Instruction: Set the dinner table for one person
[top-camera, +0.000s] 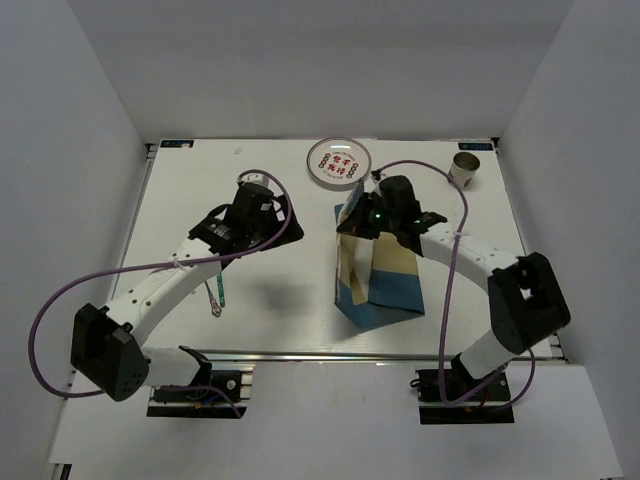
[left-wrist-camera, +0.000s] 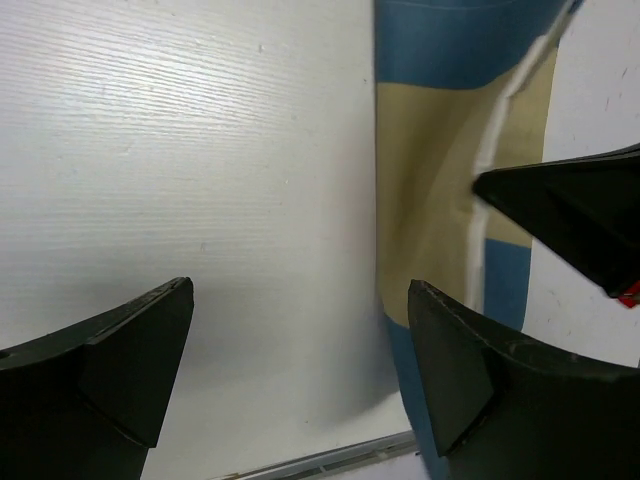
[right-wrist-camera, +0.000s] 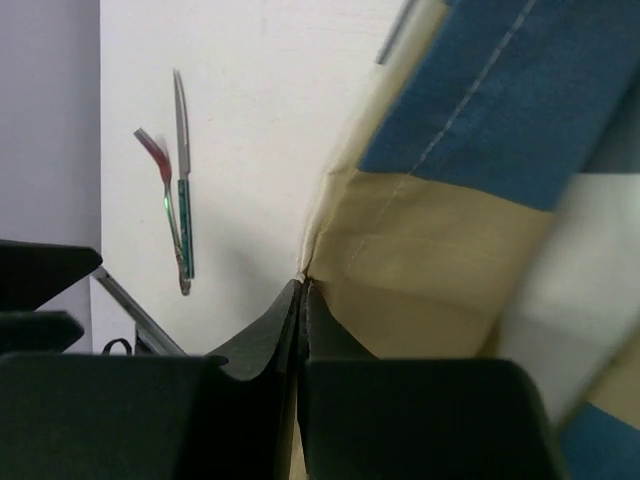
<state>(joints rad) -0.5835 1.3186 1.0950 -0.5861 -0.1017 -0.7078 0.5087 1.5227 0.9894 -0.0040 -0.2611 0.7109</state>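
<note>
My right fingers (right-wrist-camera: 262, 345) are pressed shut on a thin edge of the blue-and-tan placemat (right-wrist-camera: 440, 250), which rises from the pinch in a loose, lifted fold; this right wrist view also shows the white dinner table (right-wrist-camera: 250, 90) beyond it, where a knife (right-wrist-camera: 183, 185) and a second utensil (right-wrist-camera: 160, 190), whose head I cannot make out, lie side by side, well apart from the cloth. In the left wrist view my left fingers (left-wrist-camera: 140, 355) stand wide apart with nothing between them, hovering over bare tabletop just beside the placemat's straight edge, with the dark tip of my other gripper reaching in from the right and the metal rail (left-wrist-camera: 320, 462) low in the picture. The top view gives what neither wrist camera does: the cloth is half lifted and rumpled near the middle of the table, its near part lying flat, while a patterned plate (top-camera: 340, 163) and an upright cup (top-camera: 464, 170) wait along the far edge. I judge the step in hand to be spreading the placemat flat. The next move probably calls for my open left fingers to take the opposite edge so both grippers can draw the cloth taut and lay it down.
</note>
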